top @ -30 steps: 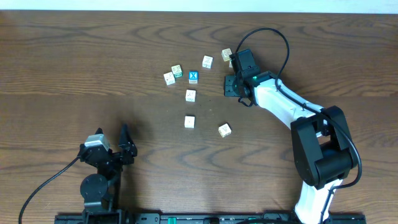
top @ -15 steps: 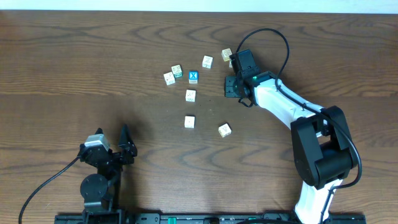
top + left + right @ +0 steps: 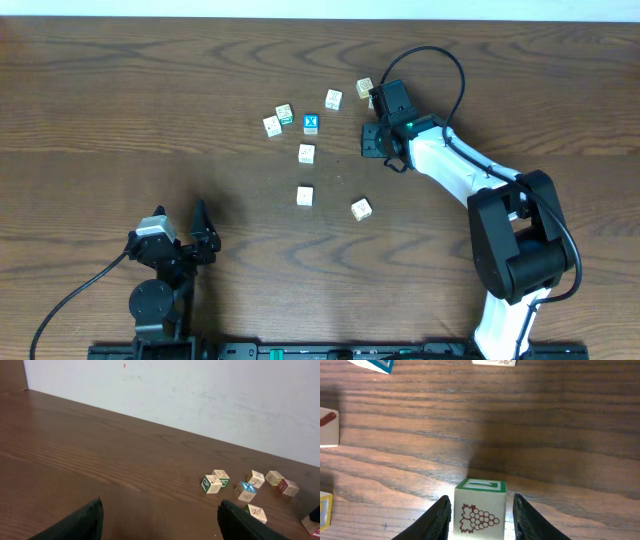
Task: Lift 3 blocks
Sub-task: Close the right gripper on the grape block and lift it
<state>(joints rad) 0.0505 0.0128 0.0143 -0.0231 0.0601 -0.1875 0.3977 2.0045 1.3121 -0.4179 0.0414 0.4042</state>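
Observation:
A cream block [image 3: 480, 507] with a red grape print and a green-edged top sits on the table between the fingers of my right gripper [image 3: 481, 516]. The jaws straddle it closely, and a thin gap shows on the right side. From overhead, the right gripper [image 3: 374, 140] points down right of the block cluster and hides that block. Other cream blocks [image 3: 306, 153] [image 3: 305, 196] [image 3: 361, 209] lie loose on the table. My left gripper [image 3: 160, 525] is open and empty at the near left [image 3: 198, 238], far from the blocks.
A blue-faced X cube [image 3: 311, 124] lies in the cluster, also in the left wrist view [image 3: 246, 491]. More cubes [image 3: 333, 99] [image 3: 272, 126] [image 3: 284, 113] sit behind it. A cube [image 3: 364, 88] rests close to the right wrist. A black cable [image 3: 440, 55] loops over the right arm.

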